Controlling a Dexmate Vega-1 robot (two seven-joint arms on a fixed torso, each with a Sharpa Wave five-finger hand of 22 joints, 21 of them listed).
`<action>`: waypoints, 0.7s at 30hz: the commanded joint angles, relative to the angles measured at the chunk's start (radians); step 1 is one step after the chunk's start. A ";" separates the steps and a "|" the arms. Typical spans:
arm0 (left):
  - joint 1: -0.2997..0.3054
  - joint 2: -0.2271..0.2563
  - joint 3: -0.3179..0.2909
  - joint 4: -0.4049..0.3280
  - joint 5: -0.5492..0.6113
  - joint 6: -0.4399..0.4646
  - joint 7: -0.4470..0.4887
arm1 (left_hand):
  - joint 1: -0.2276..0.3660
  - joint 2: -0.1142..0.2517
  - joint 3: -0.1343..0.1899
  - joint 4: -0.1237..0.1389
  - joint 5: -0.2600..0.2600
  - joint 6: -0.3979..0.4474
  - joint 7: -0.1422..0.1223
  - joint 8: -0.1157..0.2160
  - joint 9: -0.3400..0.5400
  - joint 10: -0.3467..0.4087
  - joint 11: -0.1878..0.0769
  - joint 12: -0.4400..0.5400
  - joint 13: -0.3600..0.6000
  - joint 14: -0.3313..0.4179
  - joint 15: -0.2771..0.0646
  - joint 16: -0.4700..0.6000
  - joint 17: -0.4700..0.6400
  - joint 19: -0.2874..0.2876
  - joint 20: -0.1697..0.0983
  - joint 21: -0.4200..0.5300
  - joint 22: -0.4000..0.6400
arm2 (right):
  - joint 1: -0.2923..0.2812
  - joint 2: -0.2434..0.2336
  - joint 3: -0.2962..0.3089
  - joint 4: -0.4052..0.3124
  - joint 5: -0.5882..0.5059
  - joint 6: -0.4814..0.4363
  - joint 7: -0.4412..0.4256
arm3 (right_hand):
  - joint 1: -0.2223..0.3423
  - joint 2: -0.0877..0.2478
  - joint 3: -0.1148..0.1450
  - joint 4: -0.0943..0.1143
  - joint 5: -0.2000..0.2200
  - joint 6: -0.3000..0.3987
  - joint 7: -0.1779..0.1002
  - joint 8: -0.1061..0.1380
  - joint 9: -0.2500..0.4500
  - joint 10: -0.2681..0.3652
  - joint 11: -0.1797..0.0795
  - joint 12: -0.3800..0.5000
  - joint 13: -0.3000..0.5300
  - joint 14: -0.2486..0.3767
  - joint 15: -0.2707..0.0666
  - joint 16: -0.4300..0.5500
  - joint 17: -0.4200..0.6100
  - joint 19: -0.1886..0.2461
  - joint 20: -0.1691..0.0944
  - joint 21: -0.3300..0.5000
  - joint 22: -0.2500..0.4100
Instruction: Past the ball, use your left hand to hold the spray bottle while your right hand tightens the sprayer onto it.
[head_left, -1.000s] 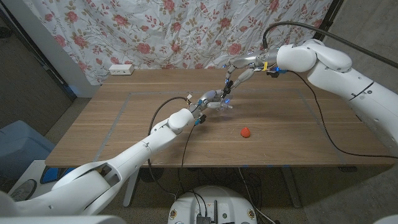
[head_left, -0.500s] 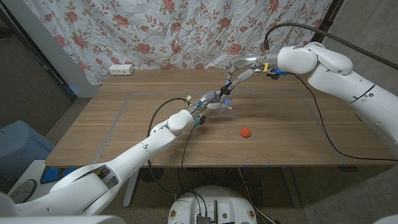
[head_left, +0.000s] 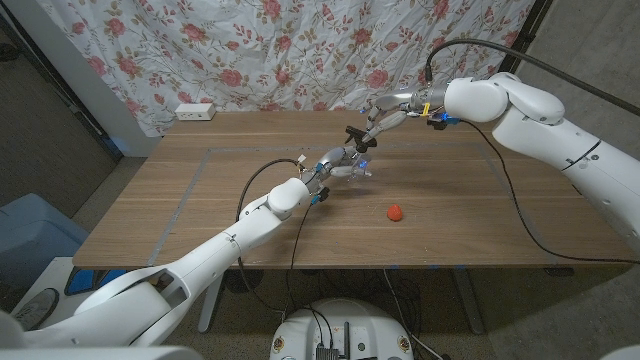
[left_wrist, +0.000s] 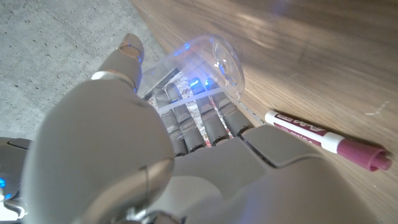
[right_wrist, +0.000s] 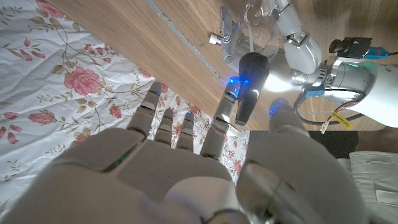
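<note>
Wooden worktop (head_left: 200, 200), floral curtain (head_left: 250, 50) behind.
Clear spray bottle (head_left: 352, 168), grasped by left hand (head_left: 335, 160); black sprayer (head_left: 355, 133), pinched in right hand (head_left: 378, 115); red ball (head_left: 396, 212).

My left hand (left_wrist: 186, 155) covers most of the clear plastic spray bottle (left_wrist: 211, 65). From the head view the bottle's neck is too small to judge. Purple-capped white marker (left_wrist: 329, 140) blurry.

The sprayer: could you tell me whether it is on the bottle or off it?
On. The right hand holds the black sprayer on the clear bottle, while the left hand grips the bottle.
</note>
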 joint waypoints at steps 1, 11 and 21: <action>0.006 0.004 -0.003 -0.008 -0.001 0.001 0.002 | -0.012 0.121 0.010 -0.002 0.008 0.018 0.008 0.007 -0.001 0.011 0.000 -0.005 0.003 0.008 -0.137 -0.001 0.002 0.002 -0.008 -0.006 0.002 | -0.050 0.004 -0.003 -0.062 -0.066 -0.096 -0.069 | -0.017 0.002 -0.002 -0.001 -0.002 0.032 0.004 -0.001 -0.002 0.033 0.000 0.007 0.000 0.036 -0.015 0.016 0.004 0.025 -0.008 0.006 0.003; -0.002 -0.005 -0.001 0.014 -0.003 -0.012 -0.003 | -0.016 0.123 0.011 0.000 0.008 0.018 0.009 0.010 -0.003 0.012 0.002 -0.007 0.004 0.009 -0.138 -0.003 0.001 0.002 -0.007 -0.006 0.002 | -0.108 0.030 -0.005 -0.111 -0.144 -0.200 -0.158 | -0.041 0.003 -0.013 -0.022 -0.007 0.181 0.024 0.021 -0.002 0.150 -0.009 0.020 -0.002 0.131 -0.060 0.046 -0.004 0.098 -0.042 0.012 0.004; -0.002 -0.005 -0.002 0.014 -0.005 -0.010 -0.003 | -0.016 0.126 0.012 0.000 0.008 0.020 0.011 0.014 -0.004 0.014 0.002 -0.009 0.005 0.011 -0.138 -0.004 0.002 0.003 -0.006 -0.006 0.002 | -0.119 0.053 -0.018 -0.116 -0.177 -0.247 -0.192 | -0.030 0.010 -0.008 -0.048 -0.008 0.313 0.023 0.061 0.011 0.225 -0.020 0.024 -0.004 0.181 -0.085 0.061 -0.010 0.125 -0.060 0.007 0.005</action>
